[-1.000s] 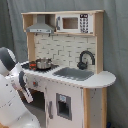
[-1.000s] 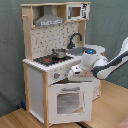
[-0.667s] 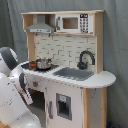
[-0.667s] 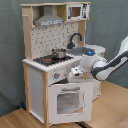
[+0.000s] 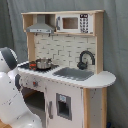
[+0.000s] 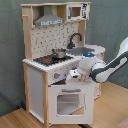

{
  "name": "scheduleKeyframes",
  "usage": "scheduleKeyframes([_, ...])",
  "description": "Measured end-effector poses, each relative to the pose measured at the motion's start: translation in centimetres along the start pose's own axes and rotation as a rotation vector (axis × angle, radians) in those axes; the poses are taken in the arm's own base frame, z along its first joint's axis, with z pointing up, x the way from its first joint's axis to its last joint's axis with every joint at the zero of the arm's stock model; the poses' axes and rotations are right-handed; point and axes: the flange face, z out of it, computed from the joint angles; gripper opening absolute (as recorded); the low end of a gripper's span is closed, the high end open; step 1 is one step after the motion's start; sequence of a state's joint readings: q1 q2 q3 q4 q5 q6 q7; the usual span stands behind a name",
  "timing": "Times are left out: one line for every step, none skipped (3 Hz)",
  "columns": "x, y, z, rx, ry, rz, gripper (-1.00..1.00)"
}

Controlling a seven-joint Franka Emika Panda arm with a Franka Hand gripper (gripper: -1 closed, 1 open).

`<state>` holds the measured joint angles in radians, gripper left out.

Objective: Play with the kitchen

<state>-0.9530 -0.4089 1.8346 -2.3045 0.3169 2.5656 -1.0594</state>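
**Operator:** Kitchen (image 6: 52, 75) stands on a wooden surface in front of a grey curtain, tall and upright in both exterior views. I read it as painted board and light wood: stiff, boxy, heavy enough to stay put if I push gently, though top-heavy with the hood (image 5: 41, 26) and microwave (image 5: 75, 23) up high.

**Observer:** Where is the arm?

**Operator:** In the second exterior view the gripper (image 6: 76, 75) sits at the front edge of the counter (image 5: 107, 79), right by the top edge of the oven door (image 6: 70, 102). I cannot tell how far the jaws are apart, or whether they have hold of the door; the wrist hides them.

**Observer:** Handholds?

**Operator:** My judgement: the knobs (image 5: 35, 83) are small, hard, probably smooth plastic, so pinch square on and turn slowly, or the pads will slip off. The oven door has a bar handle (image 6: 71, 90) near its top edge; that is the firmest place to hook and pull. The door looks light and hinged, so little force.

**Observer:** Anything loose?

**Operator:** The pot (image 5: 43, 63) on the stovetop, at the counter's back corner on the first exterior view's left. It looks like thin metal, light and easily knocked off. The black faucet (image 5: 85, 59) behind the grey sink (image 5: 74, 73) looks rigid but thin; I would not lean on it.
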Motion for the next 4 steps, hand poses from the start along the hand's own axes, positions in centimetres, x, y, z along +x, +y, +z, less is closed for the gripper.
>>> scheduleKeyframes([1.5,-0.5,0.2,-0.001,0.026,0.062,-1.0])
scheduleKeyframes([2.6,-1.3,0.1,-0.011,0.041,0.139,-1.0])
scheduleKeyframes([3.3,-1.7,0.1,-0.019,0.055,0.228,-1.0])
scheduleKeyframes([4.0,-2.1,0.0,-0.033,0.077,0.31,-1.0])
